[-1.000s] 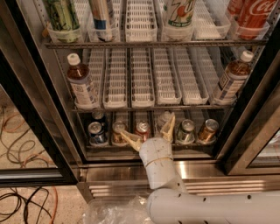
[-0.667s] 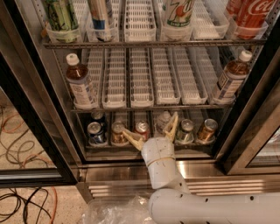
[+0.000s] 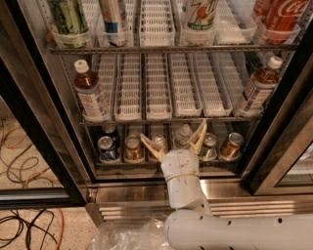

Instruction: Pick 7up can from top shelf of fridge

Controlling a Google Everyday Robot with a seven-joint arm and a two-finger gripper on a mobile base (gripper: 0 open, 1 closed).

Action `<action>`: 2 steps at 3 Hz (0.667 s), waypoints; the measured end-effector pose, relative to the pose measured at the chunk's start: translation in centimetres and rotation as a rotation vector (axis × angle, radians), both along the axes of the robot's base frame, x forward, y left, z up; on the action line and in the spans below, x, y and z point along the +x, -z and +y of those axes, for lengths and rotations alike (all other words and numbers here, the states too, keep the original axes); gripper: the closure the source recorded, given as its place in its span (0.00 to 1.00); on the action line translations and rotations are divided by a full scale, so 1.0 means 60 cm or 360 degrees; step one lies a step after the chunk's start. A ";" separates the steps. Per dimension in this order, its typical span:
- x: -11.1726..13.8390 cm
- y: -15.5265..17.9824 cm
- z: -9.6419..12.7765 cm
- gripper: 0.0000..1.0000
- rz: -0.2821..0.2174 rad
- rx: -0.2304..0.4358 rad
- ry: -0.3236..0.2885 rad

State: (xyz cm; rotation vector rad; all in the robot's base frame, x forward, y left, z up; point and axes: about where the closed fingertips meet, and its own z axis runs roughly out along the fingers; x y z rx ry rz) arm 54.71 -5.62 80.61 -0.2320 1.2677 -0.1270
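Note:
The 7up can (image 3: 199, 13) stands on the top shelf (image 3: 171, 49) of the fridge (image 3: 44, 112), right of the middle, in a clear cup front; only its lower body with green lettering and a red dot shows. My gripper (image 3: 175, 141) is far below it, in front of the bottom row of cans, fingers spread wide and pointing up with nothing between them. My white arm comes in low from the right edge of the view.
On the top shelf also stand a dark green can (image 3: 68, 17), a blue-and-white can (image 3: 115, 17) and a red Coca-Cola can (image 3: 283, 14). Two tea bottles (image 3: 90, 93) (image 3: 259, 85) flank the middle shelf. Several cans (image 3: 132, 146) line the bottom. Cables (image 3: 24, 161) lie on the floor at left.
The gripper has crept slightly upward and to the right; its fingers stay spread. Nothing on the shelves has moved.

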 end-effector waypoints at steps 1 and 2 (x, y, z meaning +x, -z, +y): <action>-0.010 -0.052 -0.045 0.00 -0.0127 -0.0057 0.0147; -0.024 -0.097 -0.064 0.00 -0.0219 -0.0069 0.0223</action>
